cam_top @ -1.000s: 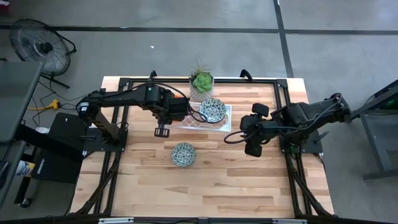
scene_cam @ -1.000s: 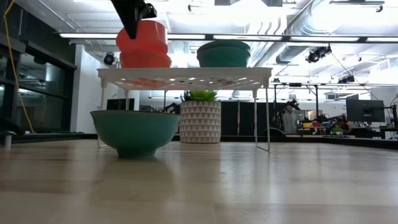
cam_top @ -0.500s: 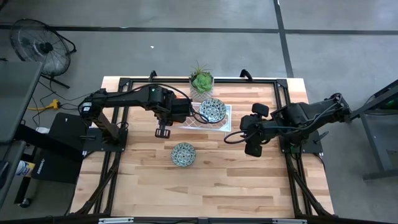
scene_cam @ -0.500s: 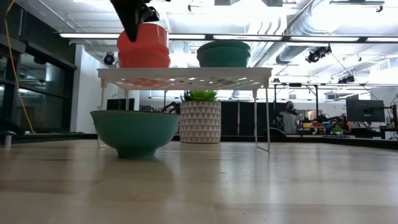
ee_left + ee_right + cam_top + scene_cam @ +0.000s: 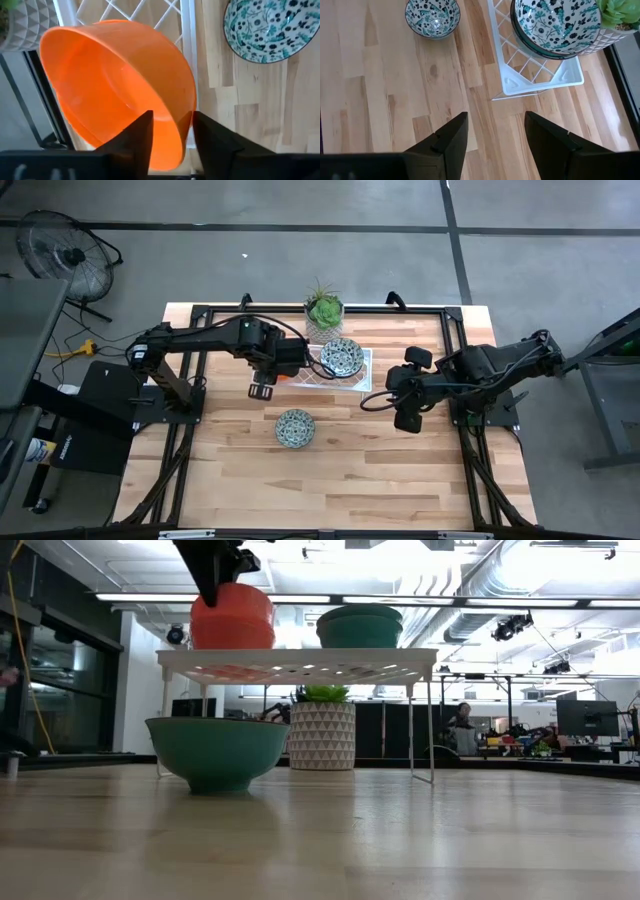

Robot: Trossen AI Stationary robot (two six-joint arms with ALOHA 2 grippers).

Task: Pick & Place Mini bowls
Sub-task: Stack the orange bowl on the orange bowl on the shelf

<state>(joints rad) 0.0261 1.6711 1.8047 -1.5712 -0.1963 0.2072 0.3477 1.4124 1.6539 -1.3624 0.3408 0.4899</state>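
On the white rack, high view: left gripper sits at the rack's left end over a sliver of orange, one speckled bowl on the rack's right end, another speckled bowl loose on the table. Right gripper waits just right of the rack, fingers spread, empty.

Low view: orange bowls stacked on the rack top, left arm directly above them. Teal-sided bowl beside them on the rack, another on the table below.

Left wrist view: fingers straddle the orange bowl's rim, one inside, one outside; can't tell if pinching or slack.

Right wrist view: rack bowl looks like two nested; plant just behind.

Bowls likely light, rigid, glossy and slippery, chip-prone if ceramic. Grip the rim wall, one finger inside, one outside.
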